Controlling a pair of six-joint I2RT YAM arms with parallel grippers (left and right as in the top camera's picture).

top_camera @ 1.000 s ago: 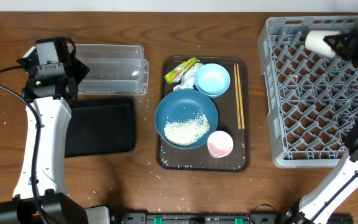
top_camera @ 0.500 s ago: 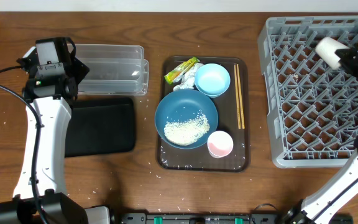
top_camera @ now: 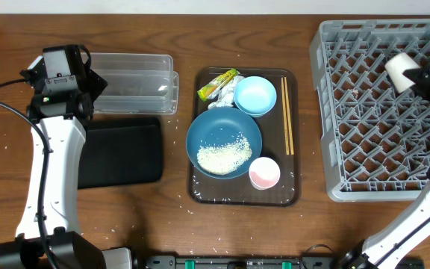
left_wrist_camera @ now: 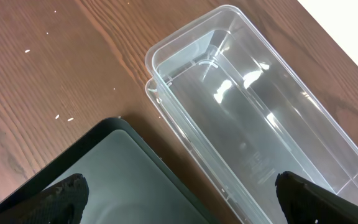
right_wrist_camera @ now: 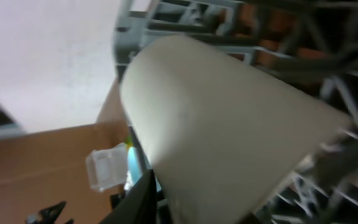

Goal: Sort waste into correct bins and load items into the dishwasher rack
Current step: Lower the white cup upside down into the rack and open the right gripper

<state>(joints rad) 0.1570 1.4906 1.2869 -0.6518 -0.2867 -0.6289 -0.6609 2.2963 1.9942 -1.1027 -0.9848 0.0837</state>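
Note:
My right gripper (top_camera: 418, 76) is shut on the small white cup (top_camera: 399, 71) and holds it over the right part of the grey dishwasher rack (top_camera: 349, 127); the cup fills the right wrist view (right_wrist_camera: 229, 137). On the brown tray, the dark-blue bowl (top_camera: 207, 131) holds the rice heap (top_camera: 222, 155). The light-blue bowl (top_camera: 255, 96), the pink cup (top_camera: 264, 173), the chopsticks (top_camera: 287, 116), the yellow-green wrapper (top_camera: 218, 84) and the white tissue (top_camera: 226, 98) lie there too. My left gripper (left_wrist_camera: 178, 199) is open above the clear tub (top_camera: 136, 82) and the black tray (top_camera: 122, 152).
The brown serving tray (top_camera: 204, 190) stands in the middle of the wooden table. Loose rice grains (top_camera: 189, 200) are scattered on the table near its front edge. The left arm (top_camera: 51, 172) reaches along the left side.
My right gripper has carried the white cup to the right and slightly toward the front, over the rack. The left arm has not moved.

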